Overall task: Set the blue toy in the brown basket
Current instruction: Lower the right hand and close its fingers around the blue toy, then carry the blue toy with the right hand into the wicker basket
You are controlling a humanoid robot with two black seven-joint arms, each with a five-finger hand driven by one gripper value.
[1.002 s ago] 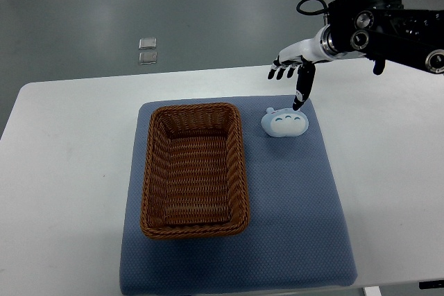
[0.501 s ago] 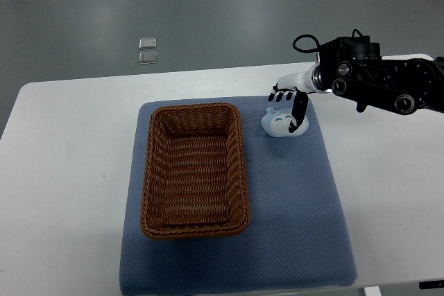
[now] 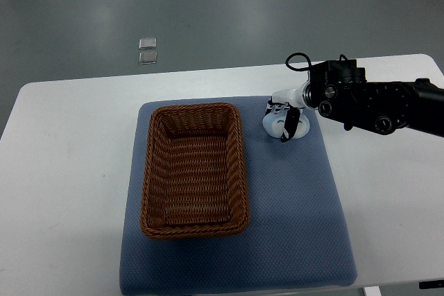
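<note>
The blue toy (image 3: 276, 123) sits on the blue mat (image 3: 291, 206) near its far right corner, just beside the brown basket (image 3: 194, 168) but apart from it, with a strip of bare mat between; the basket is empty and lies lengthwise on the left half of the mat, which covers the middle of the white table (image 3: 62, 171). The right hand (image 3: 284, 119) comes in from the right edge on a dark arm and sits directly over the toy; its dark-tipped fingers (image 3: 289, 124) reach down at the toy's far left side and the dark thumb crosses the middle of its top, so that the pale toy shows on both sides of the thumb; they look closed onto it, though whether the grip is already firm cannot be told from this steep view. The left arm is out of view.

The toy looks small, rounded and smooth, probably a light moulded or soft figure; I judge that it weighs little and will not break if dropped, but its domed shape gives the fingers little to catch on, so it could squirt out sideways under a pinch from above. The safer hold seems to be low around its widest part, fingers on one flank and thumb on the other; once lifted it needs only a short carry left over the basket rim.
</note>
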